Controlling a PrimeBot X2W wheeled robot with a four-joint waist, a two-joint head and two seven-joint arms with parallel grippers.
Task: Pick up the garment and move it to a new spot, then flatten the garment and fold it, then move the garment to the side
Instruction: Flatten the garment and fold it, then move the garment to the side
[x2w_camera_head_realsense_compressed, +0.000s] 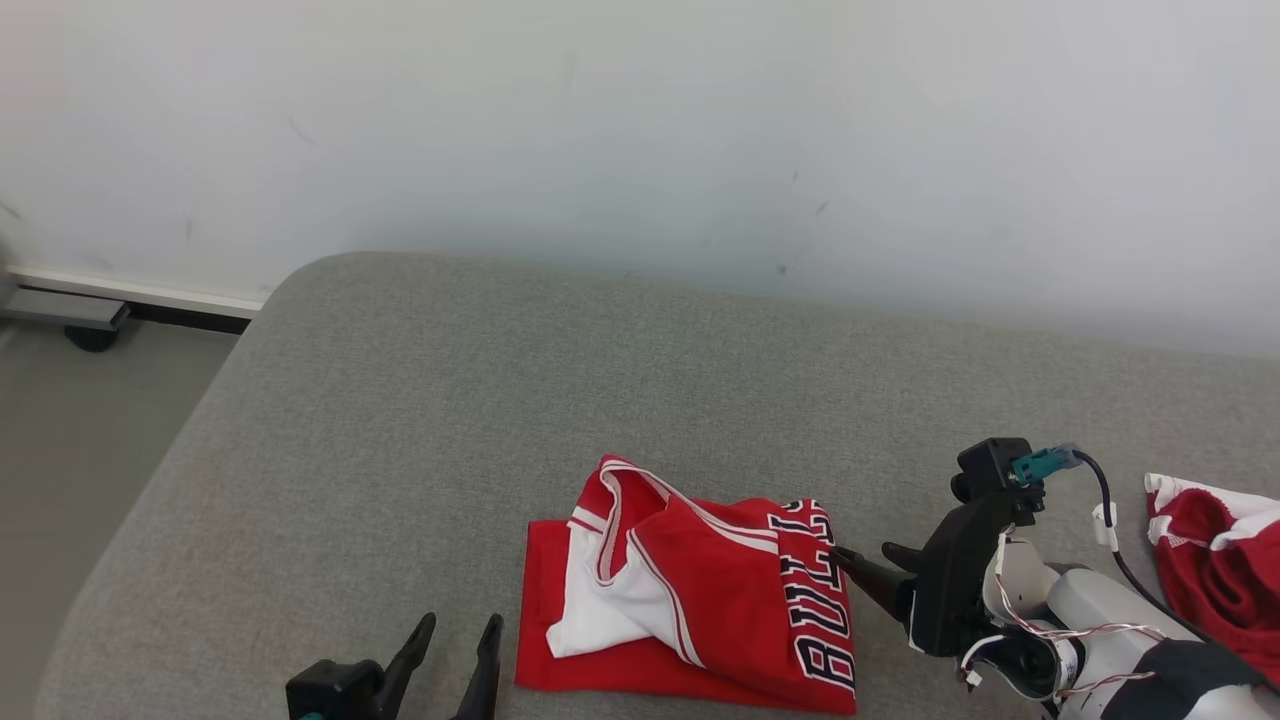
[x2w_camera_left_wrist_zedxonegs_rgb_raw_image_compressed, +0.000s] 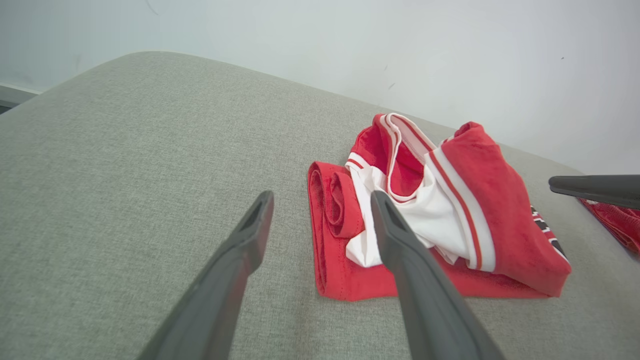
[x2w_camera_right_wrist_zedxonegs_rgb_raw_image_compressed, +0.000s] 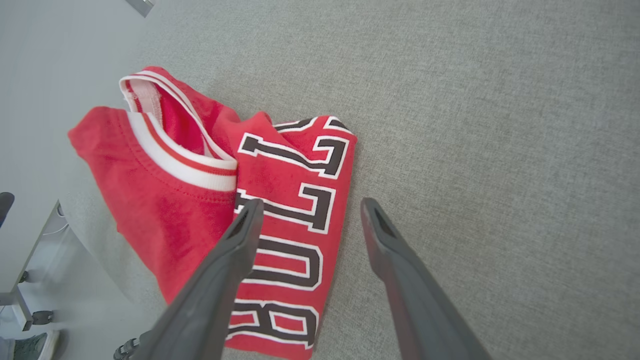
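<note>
While left end effector (x2w_camera_head_realsense_compressed: 460, 622) and right end effector (x2w_camera_head_realsense_compressed: 864, 552) gape, one folded jersey (x2w_camera_head_realsense_compressed: 700, 590) between — second garment (x2w_camera_head_realsense_compressed: 1220, 570) rightward.

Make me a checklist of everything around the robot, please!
Surface: grey fabric surface, rounded corner.
Job's things: red jersey, roughly folded, white inside showing.
Clutter: second red-and-white garment at the right edge.
Claws: left claw open, beside the jersey's left side; right claw open at its right side; both empty.
Cables: black cable, thin wires, on the right wrist.
Surroundings: pale wall behind, floor left.
</note>
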